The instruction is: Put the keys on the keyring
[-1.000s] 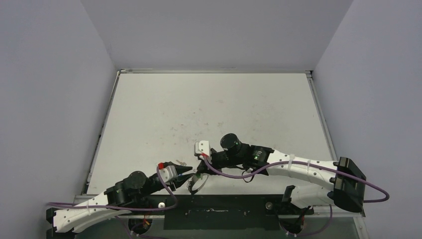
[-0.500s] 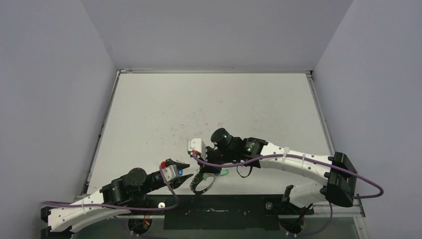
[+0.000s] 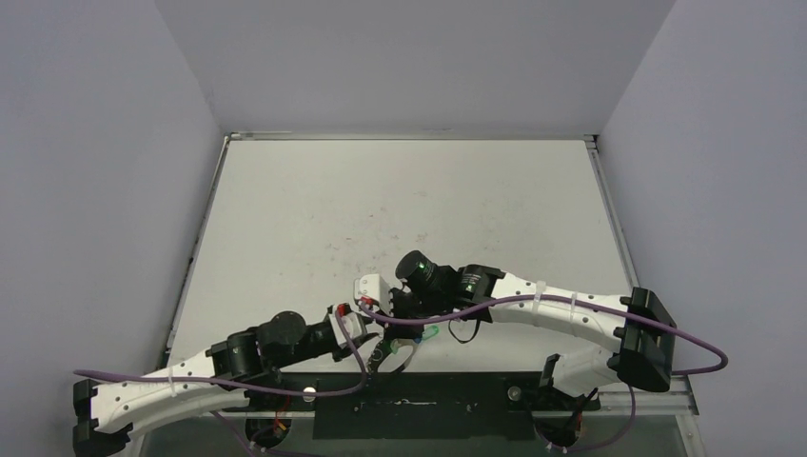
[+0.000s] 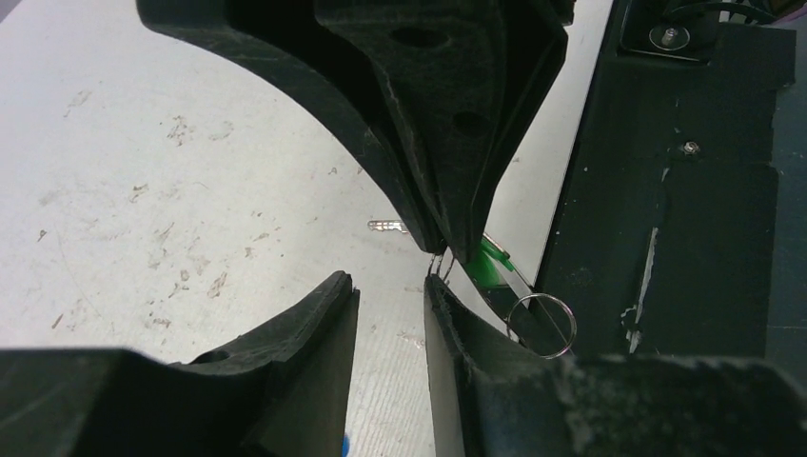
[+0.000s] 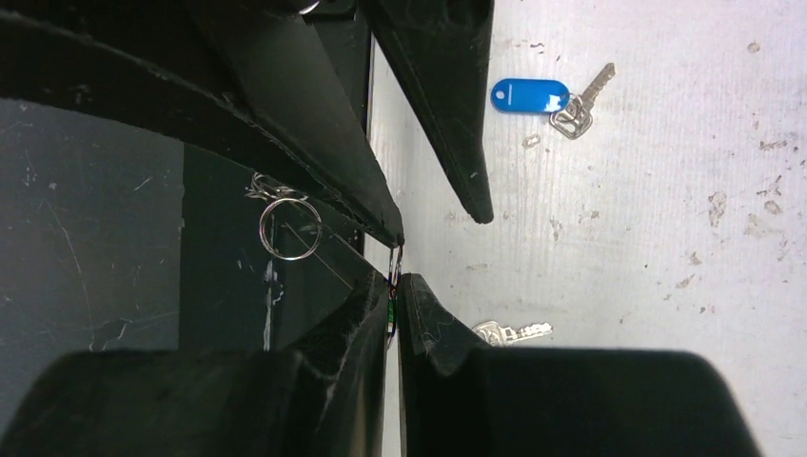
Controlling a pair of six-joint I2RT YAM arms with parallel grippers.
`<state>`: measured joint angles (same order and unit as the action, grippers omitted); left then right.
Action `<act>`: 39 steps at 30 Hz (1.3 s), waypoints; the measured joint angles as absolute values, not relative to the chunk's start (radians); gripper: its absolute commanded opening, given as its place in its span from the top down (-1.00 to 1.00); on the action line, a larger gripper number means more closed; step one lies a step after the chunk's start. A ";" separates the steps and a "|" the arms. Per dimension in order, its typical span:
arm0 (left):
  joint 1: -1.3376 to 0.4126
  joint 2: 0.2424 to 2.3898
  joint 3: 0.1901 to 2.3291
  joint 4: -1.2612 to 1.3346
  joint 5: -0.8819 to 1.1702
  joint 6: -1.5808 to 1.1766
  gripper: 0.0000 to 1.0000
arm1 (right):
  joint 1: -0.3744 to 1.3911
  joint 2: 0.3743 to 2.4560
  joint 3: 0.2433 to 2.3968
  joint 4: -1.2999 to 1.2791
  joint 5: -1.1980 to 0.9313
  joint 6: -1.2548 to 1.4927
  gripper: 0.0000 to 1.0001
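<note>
1. Top external view is showing the change. My left arm is swinging in from the near left corner, so my left pincer [image 4: 388, 286] is now sitting tip to tip with my right pincer [image 5: 395, 281]. A second ago a clear gap was separating them. My right arm is also drawing a little leftward and toward the near edge.
2. My right pincer is staying clamped tight on the thin wire of the keyring [image 4: 440, 265], keeping it at the near edge of the table [image 3: 400, 209]. A small ring [image 5: 290, 228] is showing close by, over the dark strip there.
3. My left pincer is standing partly open, with nothing showing between its fingers. One finger is coming almost against the wire, just under my right fingertips.
4. I am reading this as my left side moving in to take or steady the wire. It is carrying no key, so no threading is happening yet.
5. One green key [image 4: 490, 262] is lying just behind my right pincer, beside the wire. I cannot tell whether it is already on the hoop. The blue key [image 5: 530, 95] is lying loose on the table, well apart from the wire, so it is still waiting.
6. Both my arms are reaching low over the table. The left is coming from the left and the right from the right, with the pincers pointing at each other.
</note>
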<state>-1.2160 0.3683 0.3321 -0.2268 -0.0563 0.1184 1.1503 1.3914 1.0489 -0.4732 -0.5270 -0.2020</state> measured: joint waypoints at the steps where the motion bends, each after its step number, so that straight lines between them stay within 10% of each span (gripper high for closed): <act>1: -1.216 0.379 0.332 -0.221 -0.052 0.118 0.43 | 1.153 1.391 1.049 -0.477 -0.527 -0.202 1.00; 39: -1.217 0.346 0.296 -0.175 0.031 0.113 0.64 | 1.156 1.391 1.049 -0.468 -0.532 -0.202 1.00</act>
<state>-1.2167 0.3462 0.2962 -0.1753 0.0315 0.1131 1.1557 1.3914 1.0489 -0.4679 -0.5316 -0.2016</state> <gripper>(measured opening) 0.243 0.071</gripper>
